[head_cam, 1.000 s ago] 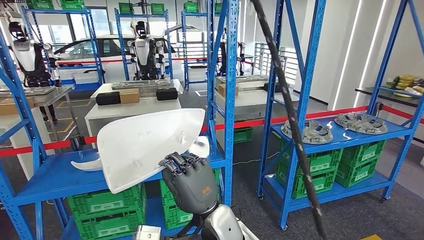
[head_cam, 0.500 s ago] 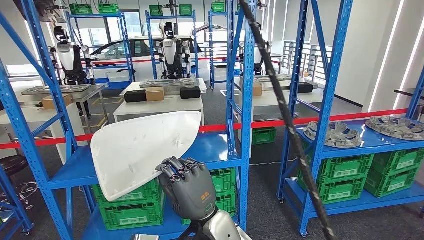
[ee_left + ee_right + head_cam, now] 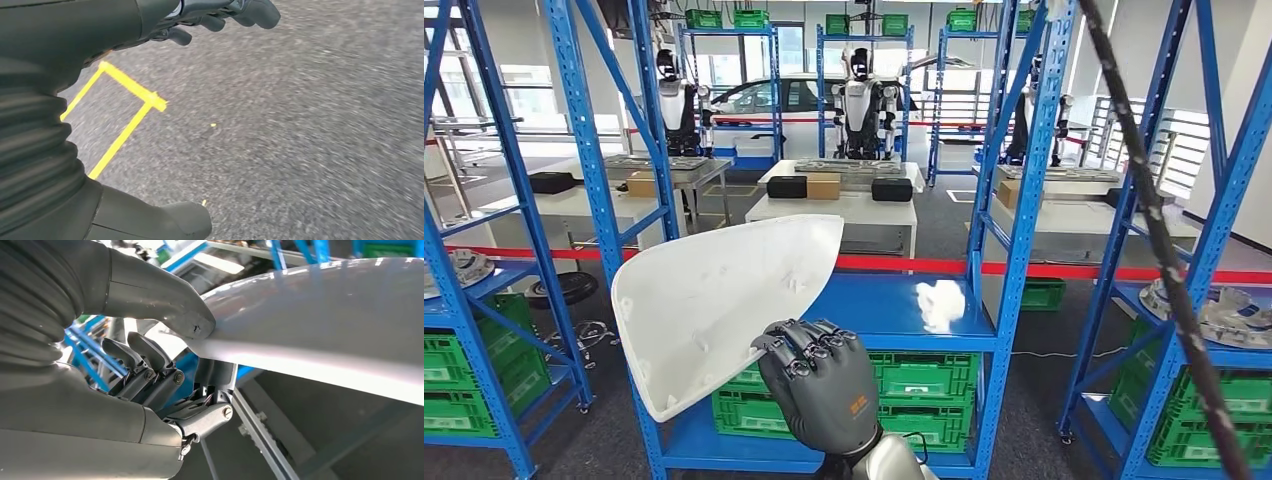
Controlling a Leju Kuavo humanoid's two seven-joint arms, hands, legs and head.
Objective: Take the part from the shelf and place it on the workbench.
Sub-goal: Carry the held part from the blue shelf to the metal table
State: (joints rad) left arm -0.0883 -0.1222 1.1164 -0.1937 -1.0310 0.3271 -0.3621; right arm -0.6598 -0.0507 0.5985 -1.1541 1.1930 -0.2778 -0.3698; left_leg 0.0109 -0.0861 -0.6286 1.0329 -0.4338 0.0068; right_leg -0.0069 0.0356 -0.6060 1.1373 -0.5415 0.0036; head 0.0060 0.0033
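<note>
My right hand (image 3: 824, 385) grips the lower edge of a large white curved part (image 3: 724, 300) and holds it up in front of a blue shelf (image 3: 874, 325). In the right wrist view the thumb (image 3: 165, 300) presses on top of the part (image 3: 325, 325) while the fingers (image 3: 150, 365) curl under it. My left hand (image 3: 100, 75) hangs over grey floor, fingers (image 3: 250, 10) and thumb apart, holding nothing. A smaller white piece (image 3: 941, 303) lies on the shelf board.
Blue rack posts (image 3: 1014, 200) stand left and right of me, with green crates (image 3: 924, 380) beneath. A black cable (image 3: 1164, 250) crosses the right side. White workbenches (image 3: 844, 205) and other robots stand behind red tape. Yellow tape (image 3: 125, 115) marks the floor.
The whole picture has shifted rightward, so my view has turned left. The white part stays held in my right hand in the same pose.
</note>
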